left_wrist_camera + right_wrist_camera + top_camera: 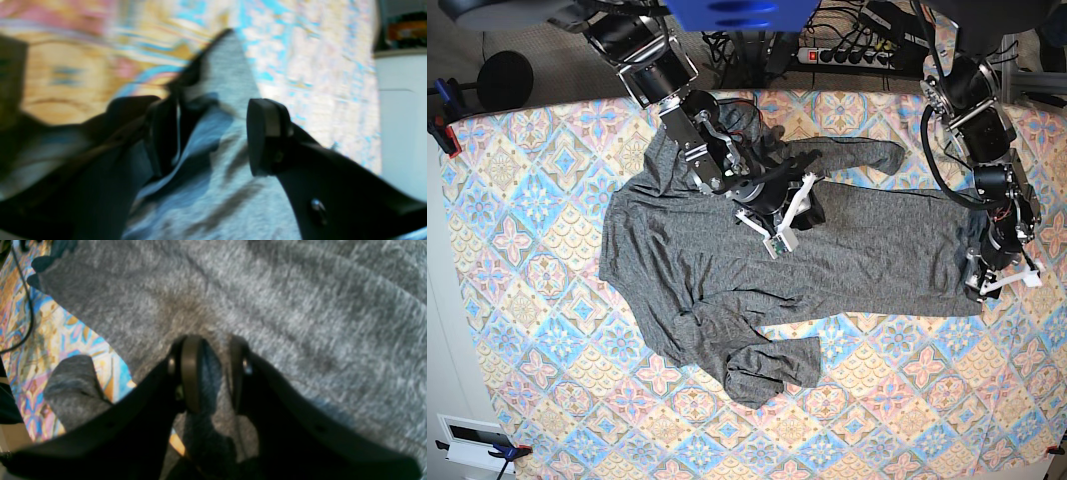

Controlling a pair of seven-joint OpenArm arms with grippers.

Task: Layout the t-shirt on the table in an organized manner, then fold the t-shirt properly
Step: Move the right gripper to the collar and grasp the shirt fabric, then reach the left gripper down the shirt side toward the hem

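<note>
The dark-grey t-shirt (727, 270) lies spread across the patterned table (527, 200), hem toward the right, one long sleeve stretched along the back and the other doubled over at the front. My right gripper (789, 222) sits mid-shirt near the back sleeve; in the right wrist view it (213, 373) is part open above the t-shirt (300, 306). At the hem's front right corner my left gripper (992, 285) stands open; the left wrist view shows it (210, 140) straddling the t-shirt (227, 200), whose corner points away over the table (317, 50).
A power strip (857, 55) and cables lie beyond the table's back edge. A black cable (26, 306) loops from my left arm at the shirt's back right. A white box (400, 116) stands past the table's edge at the front left. Clamps (442, 130) hold the cloth's left edge.
</note>
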